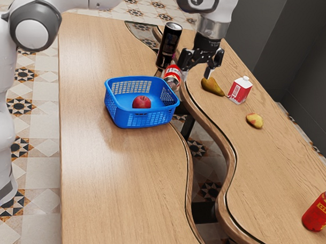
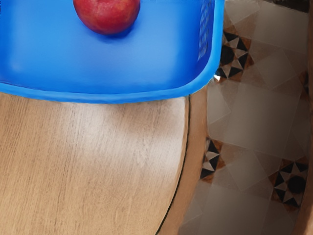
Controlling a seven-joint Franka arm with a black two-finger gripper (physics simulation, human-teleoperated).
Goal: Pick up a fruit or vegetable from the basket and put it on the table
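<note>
Black and empty, my gripper hangs open above the table's gap in the exterior view, higher than the blue basket and off toward that view's right. A red apple lies on the basket's floor. The basket stands on the wooden table. In the wrist view the apple is partly cut off at the edge, inside the basket, whose rim borders the bare wood of the table.
Beside the basket are a red-and-white can and a tall black can. Across the curved gap lie a pear and a yellow-red fruit, with a small carton and a red can.
</note>
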